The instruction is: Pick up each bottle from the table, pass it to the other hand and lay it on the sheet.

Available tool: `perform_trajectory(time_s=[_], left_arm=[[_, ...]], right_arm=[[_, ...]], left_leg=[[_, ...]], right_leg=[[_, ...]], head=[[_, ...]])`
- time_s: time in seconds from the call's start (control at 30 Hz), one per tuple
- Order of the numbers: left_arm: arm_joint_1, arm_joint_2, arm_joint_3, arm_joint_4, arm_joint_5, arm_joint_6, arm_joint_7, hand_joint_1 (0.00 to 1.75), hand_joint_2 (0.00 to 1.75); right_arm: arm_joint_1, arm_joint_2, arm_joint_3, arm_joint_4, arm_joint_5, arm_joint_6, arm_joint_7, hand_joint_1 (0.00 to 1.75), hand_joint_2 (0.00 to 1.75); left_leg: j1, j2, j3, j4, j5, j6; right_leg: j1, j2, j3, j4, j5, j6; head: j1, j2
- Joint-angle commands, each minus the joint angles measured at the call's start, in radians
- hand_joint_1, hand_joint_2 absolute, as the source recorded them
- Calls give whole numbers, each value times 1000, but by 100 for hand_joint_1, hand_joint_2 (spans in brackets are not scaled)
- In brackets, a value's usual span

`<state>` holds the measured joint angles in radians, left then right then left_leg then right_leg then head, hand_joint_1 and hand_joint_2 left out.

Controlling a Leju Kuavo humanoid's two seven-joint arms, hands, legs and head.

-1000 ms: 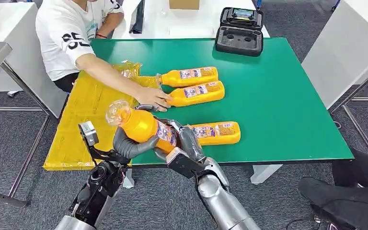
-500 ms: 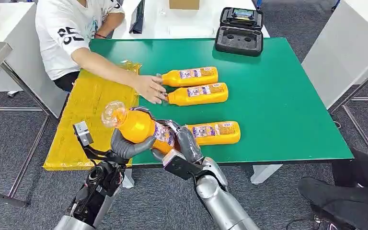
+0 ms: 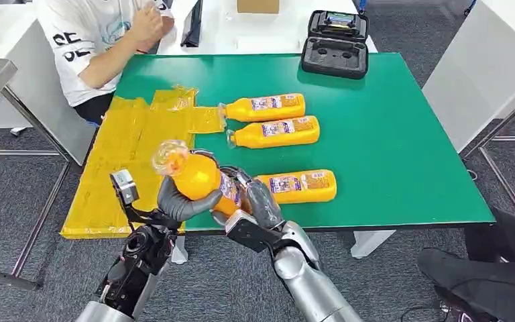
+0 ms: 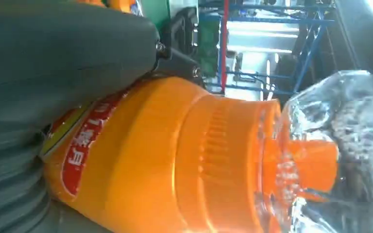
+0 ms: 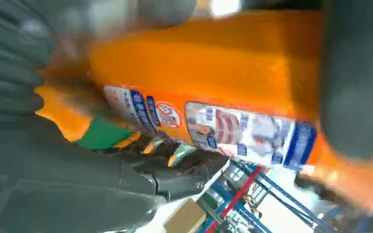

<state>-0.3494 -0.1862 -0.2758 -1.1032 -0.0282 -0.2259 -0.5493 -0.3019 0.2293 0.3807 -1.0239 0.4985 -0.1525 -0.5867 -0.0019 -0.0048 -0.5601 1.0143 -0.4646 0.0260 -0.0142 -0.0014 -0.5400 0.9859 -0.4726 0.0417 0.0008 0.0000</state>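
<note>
A person in a white printed shirt sat at the far left corner of the green worktop, one hand raised near the chest, away from the bottles. The yellow sheet lay crumpled over the left edge of the worktop, reaching from the near edge up toward the person.

Left robot hand was closed around the shoulder of the held orange bottle, thumb curled under it; the left wrist view showed the same bottle pressed against the grey thumb, with its clear cap pointing away from the hand. Right robot hand was letting go of the labelled lower body of the same bottle; the right wrist view, blurred, showed the label between the dark fingers. So the left hand was taking over the bottle, raised above the near edge of the worktop, tilted with its cap up and to the left, over the border of sheet and green surface.

Three more orange bottles lay on their sides on the green surface. Far bottle had its cap touching the sheet's right edge. Middle bottle lay just beside it on the near side, parallel. Near bottle lay just behind the right robot hand, partly hidden by it.

A black open case sat at the far edge of the worktop, well apart from the bottles.
</note>
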Motion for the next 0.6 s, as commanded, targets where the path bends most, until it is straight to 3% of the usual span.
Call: perform_trajectory(time_s=[0.03, 0.33, 0.6], left_arm=[[-55, 11, 0, 54, -42, 54, 15, 175, 175], [-62, 20, 26, 46, -47, 85, 10, 175, 175], [-60, 57, 69, -93, -116, 191, 10, 175, 175]], right_arm=[[-16, -12, -7, -17, -8, -55, 13, 0, 0], [3, -17, -7, -79, -91, -41, -13, 0, 0], [5, -22, -18, -108, -125, -38, -8, 0, 0]], left_leg=[[1, 1, -1, 1, 0, -1], [1, 0, -1, 1, 1, -2], [1, 1, -1, 0, 0, -1]], right_leg=[[1, 0, 0, 0, 0, -2], [1, -1, -1, 0, 1, -2], [1, 0, -1, 0, 0, -1]], head=[[-1, 0], [0, 0], [0, 0]])
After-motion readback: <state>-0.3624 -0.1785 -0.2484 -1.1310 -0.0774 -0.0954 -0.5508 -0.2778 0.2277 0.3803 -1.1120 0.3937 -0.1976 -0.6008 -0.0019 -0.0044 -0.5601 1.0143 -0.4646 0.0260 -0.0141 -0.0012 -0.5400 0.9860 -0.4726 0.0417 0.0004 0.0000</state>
